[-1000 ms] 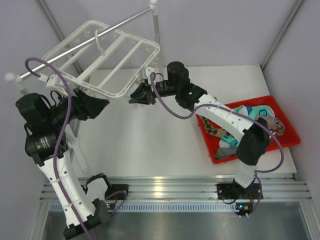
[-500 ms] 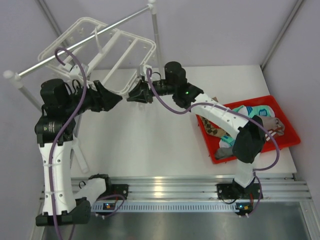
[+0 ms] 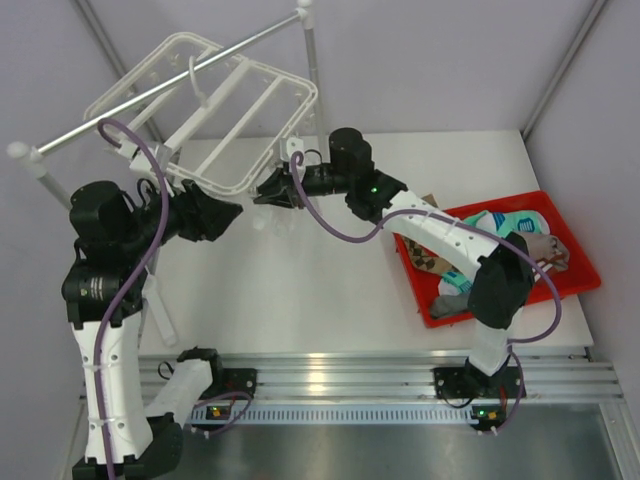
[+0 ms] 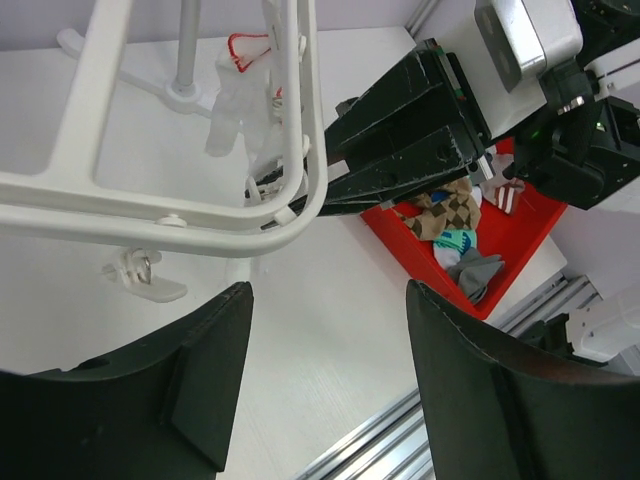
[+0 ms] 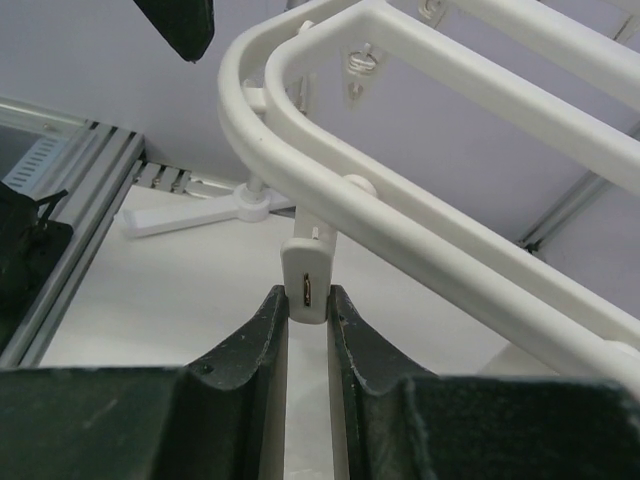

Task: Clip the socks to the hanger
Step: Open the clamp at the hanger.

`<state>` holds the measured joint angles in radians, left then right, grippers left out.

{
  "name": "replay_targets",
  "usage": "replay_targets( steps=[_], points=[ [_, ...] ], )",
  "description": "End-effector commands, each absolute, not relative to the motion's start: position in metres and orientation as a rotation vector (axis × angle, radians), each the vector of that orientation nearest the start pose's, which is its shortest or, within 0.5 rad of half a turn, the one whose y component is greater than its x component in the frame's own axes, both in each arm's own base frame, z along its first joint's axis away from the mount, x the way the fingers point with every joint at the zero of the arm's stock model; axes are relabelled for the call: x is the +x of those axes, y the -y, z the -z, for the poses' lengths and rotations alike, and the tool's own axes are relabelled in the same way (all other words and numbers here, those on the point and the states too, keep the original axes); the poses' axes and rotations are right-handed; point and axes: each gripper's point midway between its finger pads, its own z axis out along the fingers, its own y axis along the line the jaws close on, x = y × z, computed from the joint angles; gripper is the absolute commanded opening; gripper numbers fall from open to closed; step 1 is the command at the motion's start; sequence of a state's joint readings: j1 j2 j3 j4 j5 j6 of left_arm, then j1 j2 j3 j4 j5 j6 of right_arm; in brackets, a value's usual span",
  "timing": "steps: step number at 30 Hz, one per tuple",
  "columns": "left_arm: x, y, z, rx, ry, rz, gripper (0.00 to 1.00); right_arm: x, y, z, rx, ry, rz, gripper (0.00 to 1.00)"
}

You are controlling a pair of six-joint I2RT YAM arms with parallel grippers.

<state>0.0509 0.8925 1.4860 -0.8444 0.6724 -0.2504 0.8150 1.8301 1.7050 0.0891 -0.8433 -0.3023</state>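
- Lettering: any markings on the arms are too small to read in all three views.
- Hanger (image 3: 283,140): a white frame with crossbars, hung tilted from the grey rail (image 3: 150,95) above the far left part of the table (image 3: 300,290).
- Right gripper (image 3: 272,192): it reaches to the hanger's near right corner. The right wrist view shows its fingers (image 5: 265,330) pressed close on either side of a small white clip (image 5: 304,270) hanging from the hanger's thick outer rim (image 5: 450,250).
- Left gripper (image 3: 225,213): it is spread wide and empty, just left of the right gripper and apart from it. In its own view (image 4: 330,300) the hanger's rim (image 4: 150,225) crosses above its fingertips without touching them.
- Socks (image 3: 510,225): all lie heaped in the red tray (image 3: 585,262) at the table's right side, well apart from both grippers and from the hanger. Teal-and-white, brown checkered and grey fabric can be told apart in the left wrist view (image 4: 445,215).
- Hidden or cut off: the right arm (image 3: 440,235) crosses the tray's left part in the top view and covers some of the socks. Both wrist views cut off most of the hanger. The contact between the fingers and the clip is seen only edge-on.
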Motion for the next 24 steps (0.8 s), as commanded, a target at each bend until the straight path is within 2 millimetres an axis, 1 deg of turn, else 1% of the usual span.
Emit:
replay_targets(
  steps=[1,3,9,13,14,16,17,18,19,20,21,24],
  points=[
    [0.22,0.112,-0.428,0.207,-1.777,0.801,0.68,0.257,-0.472,-0.398,-1.379,-0.788,-0.967,0.0],
    [0.223,0.112,-0.43,0.2,-1.776,0.804,0.68,0.256,-0.471,-0.402,-1.379,-0.771,-0.949,0.0],
    [0.237,0.109,-0.414,0.144,-1.814,0.773,0.68,0.247,-0.472,-0.41,-1.378,-0.76,-0.94,0.0],
    [0.247,0.104,-0.419,0.112,-1.792,0.728,0.68,0.245,-0.474,-0.412,-1.387,-0.758,-0.931,0.0],
    [0.249,0.103,-0.425,0.108,-1.769,0.725,0.67,0.245,-0.475,-0.411,-1.392,-0.756,-0.922,0.0],
    [0.251,0.104,-0.427,0.084,-1.76,0.742,0.67,0.242,-0.478,-0.409,-1.403,-0.766,-0.925,0.0],
    [0.252,0.105,-0.432,0.092,-1.737,0.752,0.66,0.243,-0.479,-0.407,-1.409,-0.766,-0.92,0.0],
    [0.253,0.106,-0.433,0.09,-1.729,0.757,0.66,0.24,-0.481,-0.411,-1.408,-0.761,-0.914,0.0],
    [0.254,0.106,-0.43,0.082,-1.733,0.765,0.66,0.241,-0.482,-0.408,-1.412,-0.772,-0.912,0.0],
    [0.252,0.113,-0.43,0.104,-1.736,0.786,0.66,0.24,-0.484,-0.408,-1.416,-0.772,-0.908,0.0],
    [0.253,0.113,-0.428,0.101,-1.74,0.784,0.66,0.24,-0.484,-0.411,-1.412,-0.769,-0.902,0.0],
    [0.255,0.114,-0.425,0.107,-1.745,0.78,0.66,0.24,-0.488,-0.412,-1.408,-0.785,-0.889,0.0]
  ],
)
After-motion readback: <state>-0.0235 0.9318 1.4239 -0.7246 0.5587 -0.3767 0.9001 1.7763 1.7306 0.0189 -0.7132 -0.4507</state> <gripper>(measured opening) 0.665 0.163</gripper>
